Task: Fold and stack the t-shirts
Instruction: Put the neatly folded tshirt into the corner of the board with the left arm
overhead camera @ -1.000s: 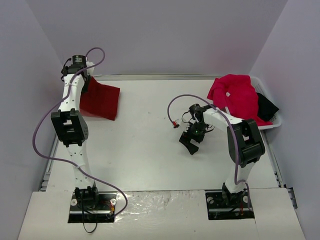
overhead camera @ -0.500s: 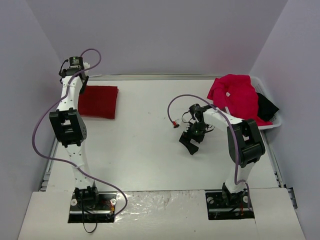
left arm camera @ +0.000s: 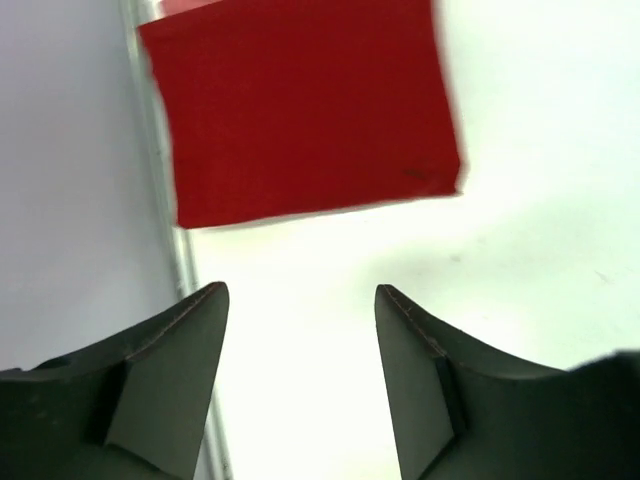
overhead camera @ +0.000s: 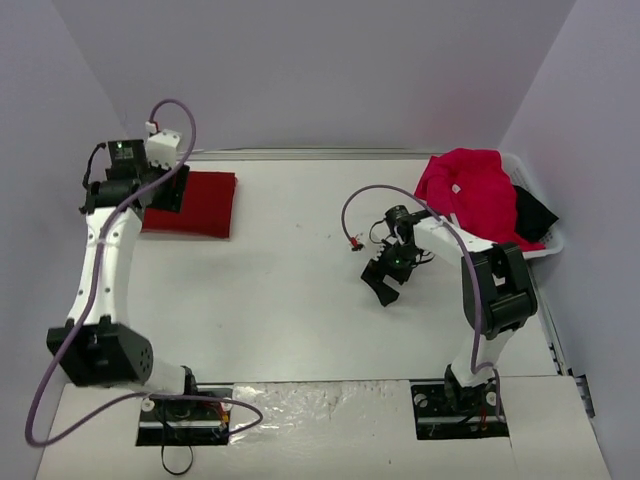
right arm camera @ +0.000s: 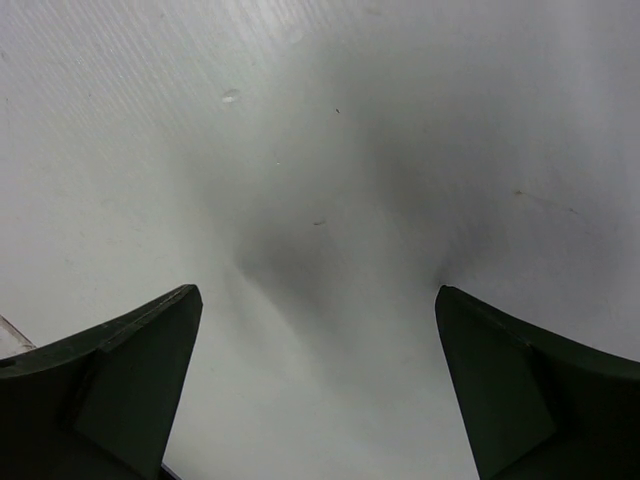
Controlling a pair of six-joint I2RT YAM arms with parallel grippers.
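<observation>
Right gripper (overhead camera: 386, 284) sat mid-table, right of centre, nose down over bare table (overhead camera: 290, 300). Jaws spread wide, nothing between them, and the wrist view showed only white surface under them.

Left gripper (left arm camera: 300, 292) was up at the far-left corner. Jaws were partway apart and empty, no cloth in them.

Dark red t-shirt (overhead camera: 200, 205) lay just past those fingers: folded into a flat rectangle, hard against the table's left edge, not touched by either arm. Long axis ran left-right across the table, short sides facing the side walls. Edges looked square, one corner slightly off.

Far right: raspberry t-shirt (overhead camera: 468, 188) heaped unfolded in the white basket (overhead camera: 551, 243), spilling over its left rim. Something black (overhead camera: 535, 212) beside it in there, couldn't tell what.
</observation>
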